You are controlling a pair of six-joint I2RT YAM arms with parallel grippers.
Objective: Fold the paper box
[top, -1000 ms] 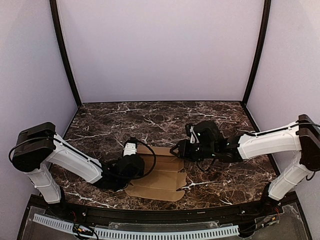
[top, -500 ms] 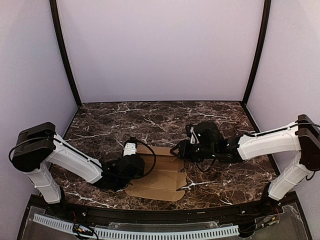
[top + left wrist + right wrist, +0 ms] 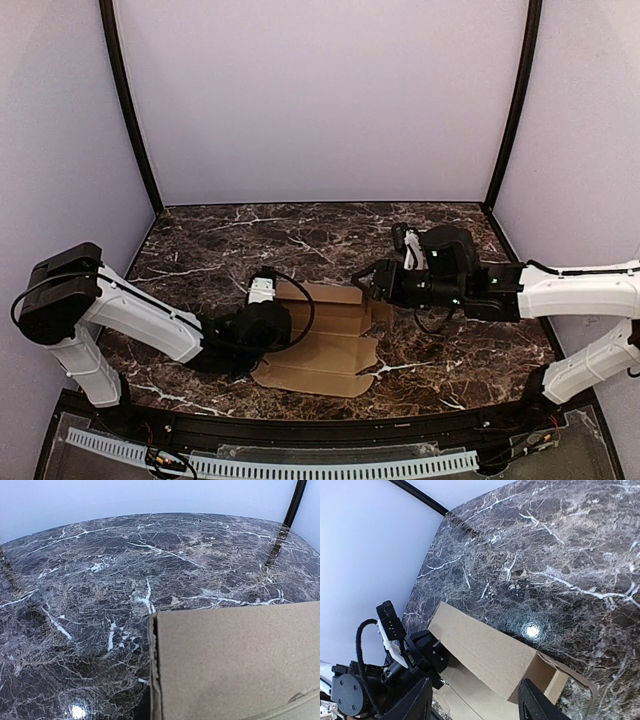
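Note:
The paper box (image 3: 325,352) is a brown cardboard sheet lying on the marble table between my arms. Its far panel (image 3: 330,298) stands up as a long wall with a small end flap at the right. In the right wrist view the box (image 3: 485,655) lies just ahead of my right gripper (image 3: 475,686), whose fingers are wide apart and hold nothing. In the top view my right gripper (image 3: 380,284) is at the box's far right corner. My left gripper (image 3: 270,322) is at the box's left edge. Cardboard (image 3: 235,660) covers the lower right of the left wrist view and hides the left fingers.
The dark marble table (image 3: 300,240) is enclosed by lilac walls, with black posts at the back left (image 3: 130,110) and back right (image 3: 512,110). My left gripper's black body and its cable show in the right wrist view (image 3: 422,655), against the box's left end.
My right gripper has drawn back to the right, away from the box's middle. The box's far panel and right end flap now stand higher. My left gripper has barely moved.

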